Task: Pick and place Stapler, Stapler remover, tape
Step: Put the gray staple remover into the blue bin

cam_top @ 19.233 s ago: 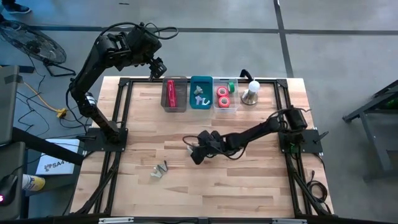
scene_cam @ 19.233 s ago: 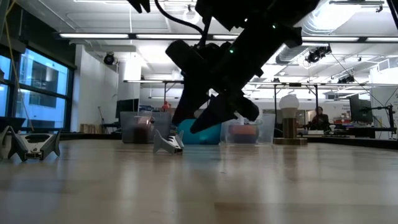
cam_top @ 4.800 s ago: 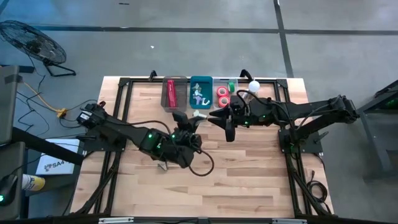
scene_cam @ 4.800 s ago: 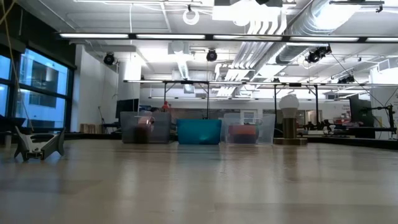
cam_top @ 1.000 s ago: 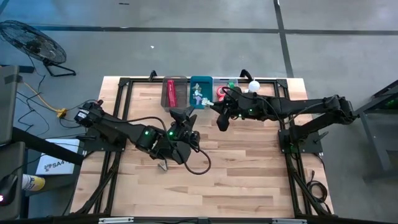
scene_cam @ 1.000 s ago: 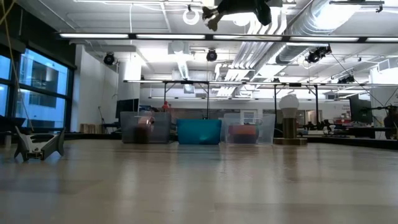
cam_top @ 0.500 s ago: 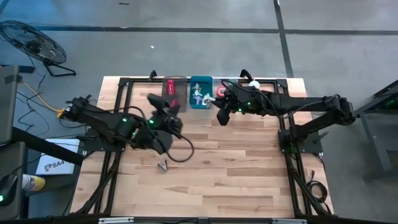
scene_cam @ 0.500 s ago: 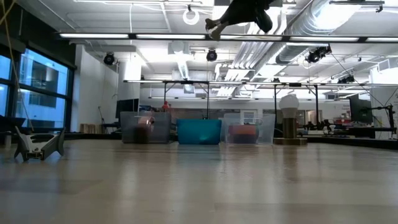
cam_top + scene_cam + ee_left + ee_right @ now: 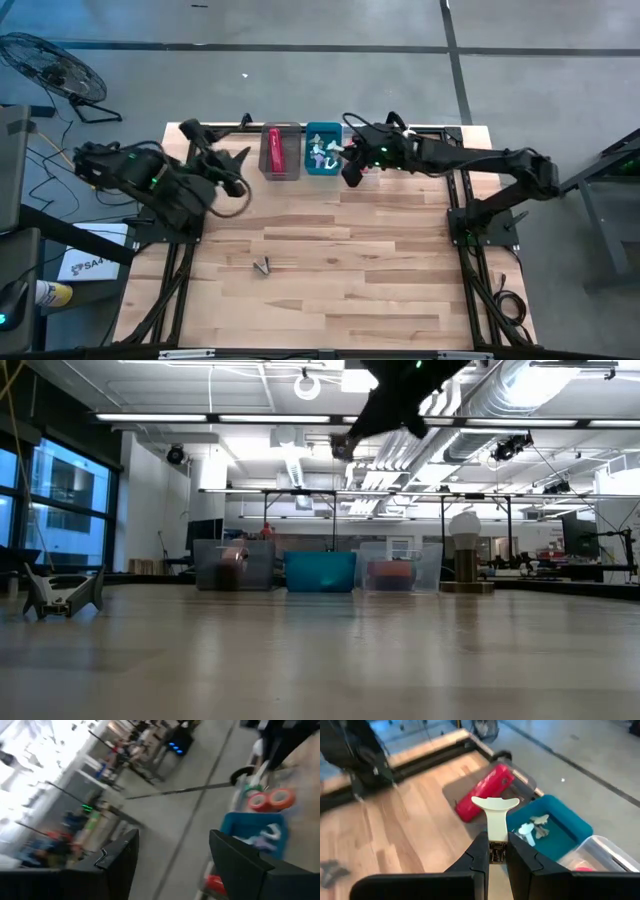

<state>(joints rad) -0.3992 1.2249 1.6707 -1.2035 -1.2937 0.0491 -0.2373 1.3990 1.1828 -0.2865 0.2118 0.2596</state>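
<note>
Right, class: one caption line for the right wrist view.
Right gripper holds a white staple remover above the teal bin, red stapler beside.

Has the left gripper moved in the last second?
Yes. The left gripper swung away from the table's middle toward its own far corner, ending beside the clear bin holding the red stapler.

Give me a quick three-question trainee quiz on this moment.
1. True or false: the right end effector is shut on a white staple remover.
2. The red stapler lies: A) on the bare table, B) in the clear bin, C) in a teal bin.
3. How many staple removers lie on the bare table?
Key: 1 true; 2 B; 3 one, the loose staple remover.
</note>
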